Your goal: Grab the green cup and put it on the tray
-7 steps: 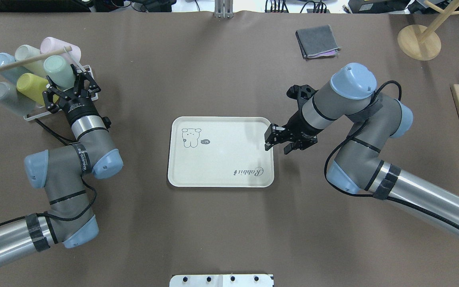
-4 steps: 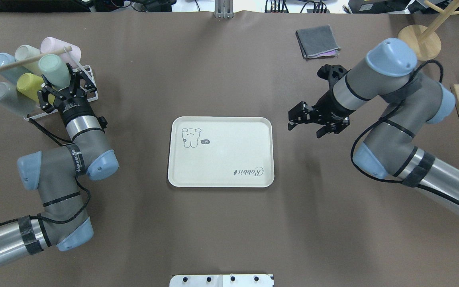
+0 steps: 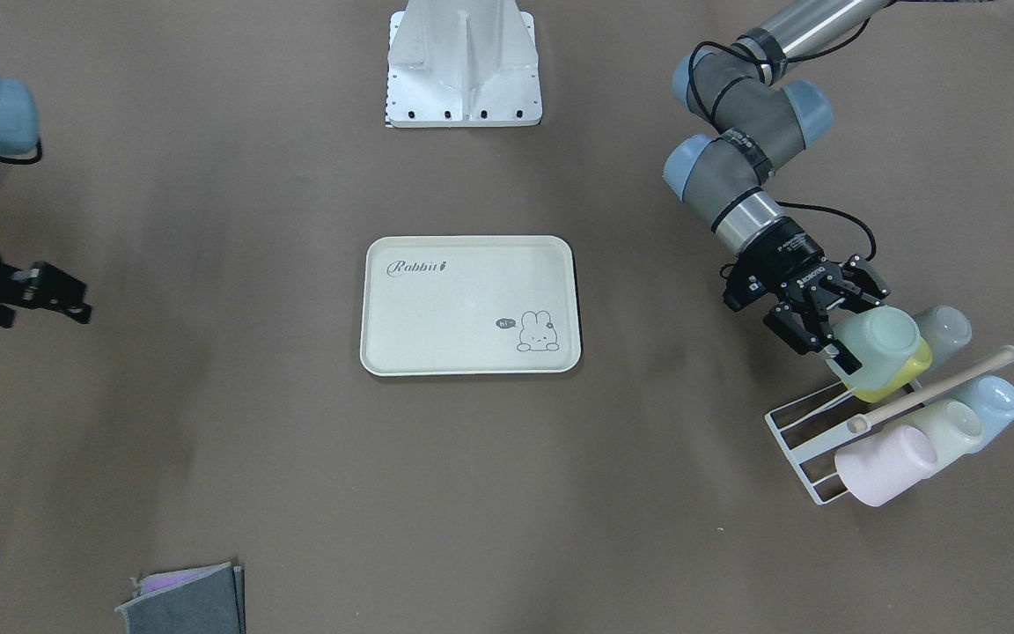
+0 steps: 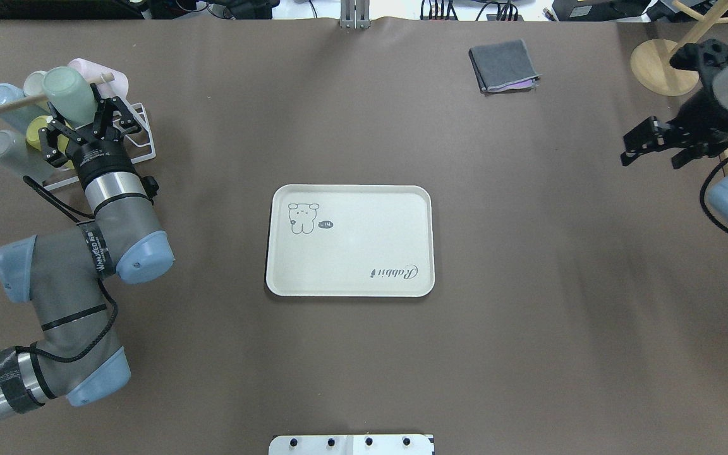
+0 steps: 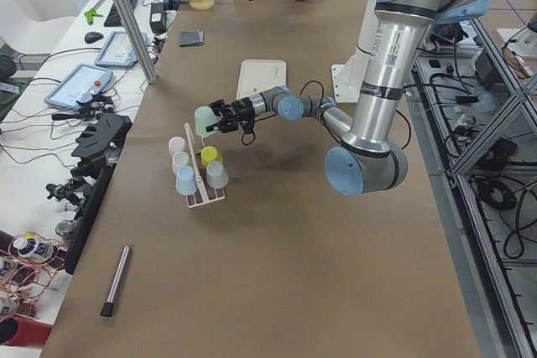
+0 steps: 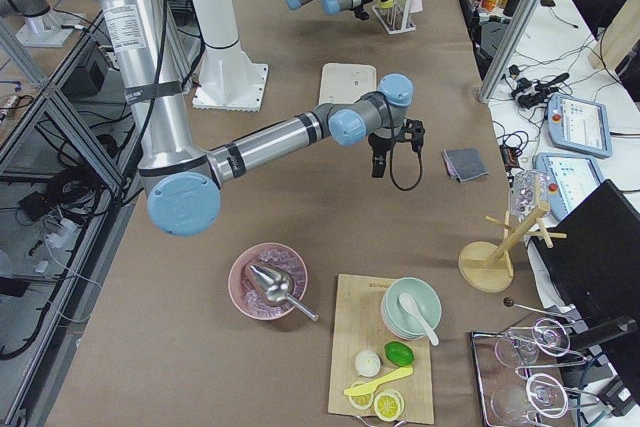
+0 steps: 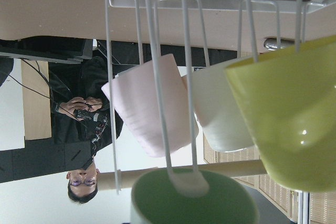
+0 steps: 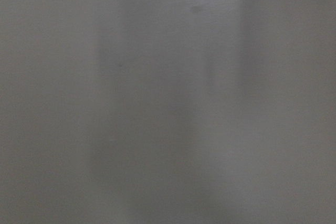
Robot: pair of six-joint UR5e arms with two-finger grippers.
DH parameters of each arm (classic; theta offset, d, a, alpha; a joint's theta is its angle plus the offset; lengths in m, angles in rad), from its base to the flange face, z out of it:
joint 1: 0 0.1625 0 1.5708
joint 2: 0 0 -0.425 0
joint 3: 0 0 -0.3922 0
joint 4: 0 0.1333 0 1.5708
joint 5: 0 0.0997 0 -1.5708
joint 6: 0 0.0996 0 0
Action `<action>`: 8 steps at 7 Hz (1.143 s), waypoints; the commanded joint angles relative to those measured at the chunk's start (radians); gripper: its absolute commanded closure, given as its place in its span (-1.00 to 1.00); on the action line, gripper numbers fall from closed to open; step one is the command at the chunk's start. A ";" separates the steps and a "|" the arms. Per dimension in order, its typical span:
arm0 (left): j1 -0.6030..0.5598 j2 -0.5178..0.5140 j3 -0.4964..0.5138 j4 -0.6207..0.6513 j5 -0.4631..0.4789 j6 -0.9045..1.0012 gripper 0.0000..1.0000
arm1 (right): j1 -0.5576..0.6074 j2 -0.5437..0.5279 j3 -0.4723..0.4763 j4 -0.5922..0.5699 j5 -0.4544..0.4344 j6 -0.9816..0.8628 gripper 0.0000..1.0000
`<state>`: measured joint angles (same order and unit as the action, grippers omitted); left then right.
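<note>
Over the past second the left gripper [image 4: 79,120] has risen nearly straight up at the white wire cup rack [image 4: 143,136], and the small mint-green plastic tumbler [image 4: 64,93] has travelled with it. Its jaws are clenched across the cup's sides. The view from the counter's left end shows the cup raised above the other pastel cups, just over the yellow-green plastic cup [image 3: 899,374]. In the left wrist view the green rim sits at the bottom of the picture with one wire prong reaching to it, so I cannot tell whether the cup is wholly off the prong. Meanwhile the right gripper [image 4: 651,155] has pulled away from the right edge of the flat cream rectangular tray with the rabbit drawing [image 4: 364,246]. It is now at the far right of the brown counter [image 4: 364,354], jaws apart and carrying nothing. I judge the pick made or very nearly so, with the right arm out of the left arm's way. The cup is well apart from the tray. What remains is to clear the prong and the rack's wooden rod [image 4: 4,106], carry the cup across and set it down.
</note>
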<state>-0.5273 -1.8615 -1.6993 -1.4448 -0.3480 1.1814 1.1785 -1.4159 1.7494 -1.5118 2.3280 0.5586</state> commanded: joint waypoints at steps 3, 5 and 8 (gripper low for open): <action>-0.007 -0.005 -0.077 -0.183 -0.023 0.279 -0.30 | 0.381 -0.175 -0.091 -0.115 -0.030 -0.554 -1.00; -0.010 0.002 -0.037 -0.601 -0.234 0.610 -0.34 | 0.403 -0.184 -0.090 -0.177 -0.122 -0.710 -1.00; -0.043 -0.018 -0.023 -0.802 -0.349 0.601 0.00 | 0.434 -0.222 -0.088 -0.165 -0.113 -0.721 -1.00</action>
<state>-0.5488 -1.8686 -1.7222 -2.1524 -0.6284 1.7837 1.6089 -1.6325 1.6589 -1.6793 2.2165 -0.1592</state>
